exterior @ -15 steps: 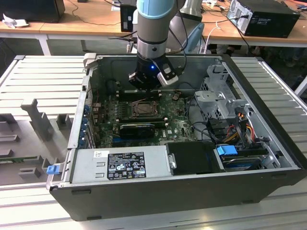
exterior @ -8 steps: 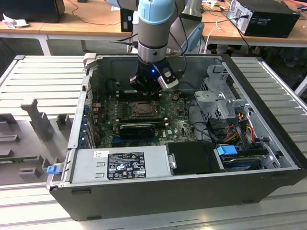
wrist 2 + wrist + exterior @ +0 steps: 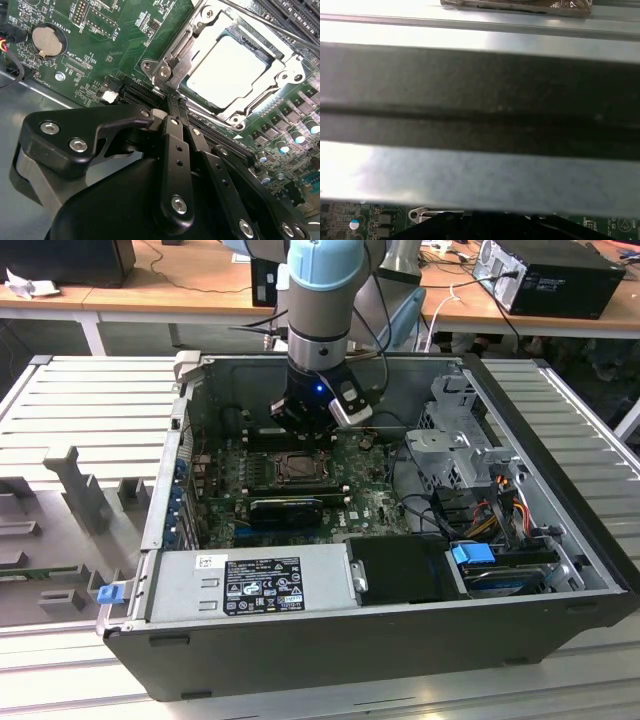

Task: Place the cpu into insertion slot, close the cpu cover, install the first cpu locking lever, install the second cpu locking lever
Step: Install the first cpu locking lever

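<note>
Beside the small square metal-rimmed insertion slot [image 3: 235, 75] on the green motherboard [image 3: 120, 45], we see our black gripper [image 3: 172, 97] clenched, its tips at the slot's corner. The dull silver square cpu [image 3: 230, 70] sits inside the slot, with the thin silver-grey cpu cover [image 3: 280, 62] framing it. We judge a slip could scrape the board. Some board lettering is too small to make out.
</note>
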